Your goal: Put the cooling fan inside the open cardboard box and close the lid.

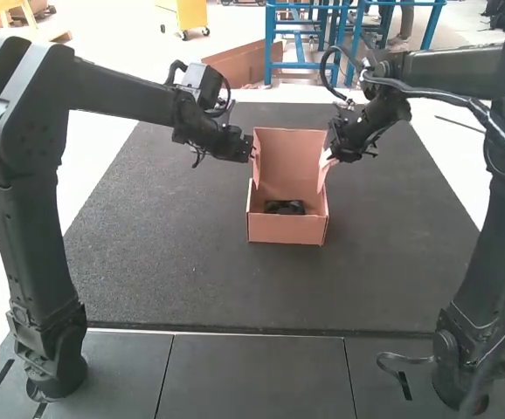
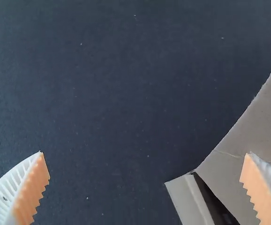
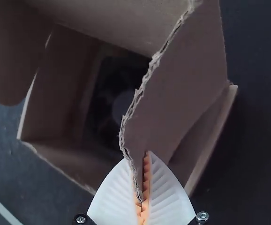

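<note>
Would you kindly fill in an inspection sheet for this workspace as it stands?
Surface: dark mat, lying flat under the box.
Job's things: cardboard box open, lid upright; cooling fan inside.
Clutter: nothing seen.
Grippers: left gripper open beside the lid's left edge; right gripper shut on the lid's side flap.
Cables: black cable looping at the right arm's wrist.
Surroundings: black base panels in front of the mat.

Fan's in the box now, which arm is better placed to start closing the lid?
Right. The right gripper is shut on the side flap of the lid, fan already in the box. The left gripper is open beside its other edge, gripping nothing.
</note>
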### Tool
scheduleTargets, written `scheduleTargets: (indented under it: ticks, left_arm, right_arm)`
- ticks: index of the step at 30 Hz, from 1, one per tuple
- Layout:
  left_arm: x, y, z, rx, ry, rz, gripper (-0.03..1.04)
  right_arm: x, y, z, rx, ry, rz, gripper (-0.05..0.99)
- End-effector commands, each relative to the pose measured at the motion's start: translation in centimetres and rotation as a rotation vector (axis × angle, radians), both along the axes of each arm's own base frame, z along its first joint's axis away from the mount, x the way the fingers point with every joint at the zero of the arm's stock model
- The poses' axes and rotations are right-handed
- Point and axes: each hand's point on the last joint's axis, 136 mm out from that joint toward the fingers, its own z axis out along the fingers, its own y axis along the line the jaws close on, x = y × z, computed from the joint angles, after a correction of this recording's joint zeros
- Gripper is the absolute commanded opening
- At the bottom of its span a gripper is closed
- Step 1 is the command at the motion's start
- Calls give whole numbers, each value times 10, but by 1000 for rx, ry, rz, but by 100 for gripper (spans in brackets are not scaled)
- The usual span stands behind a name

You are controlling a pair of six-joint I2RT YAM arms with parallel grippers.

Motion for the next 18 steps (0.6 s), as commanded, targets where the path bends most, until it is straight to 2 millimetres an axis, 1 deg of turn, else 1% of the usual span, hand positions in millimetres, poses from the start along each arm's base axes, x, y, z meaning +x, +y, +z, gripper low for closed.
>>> scheduleTargets:
  ticks: [1, 8, 11, 15, 18]
  left_arm:
    - [-5, -14, 42, -41, -69, -33, 97]
    - [-14, -18, 38, -35, -45, -50, 97]
    - [-19, -21, 34, -26, -25, -59, 97]
    - [-24, -19, 33, -19, -10, -61, 97]
    - [-28, -17, 33, -10, 1, -64, 97]
  right_arm:
    - [-11, 7, 2, 6, 0, 14, -2]
    - [-20, 2, -18, -57, -5, 11, -2]
    - [-22, 2, -22, -77, -20, 13, -2]
    - [-26, 0, -31, -105, -18, 13, -2]
    - [-29, 1, -34, -111, -13, 18, -2]
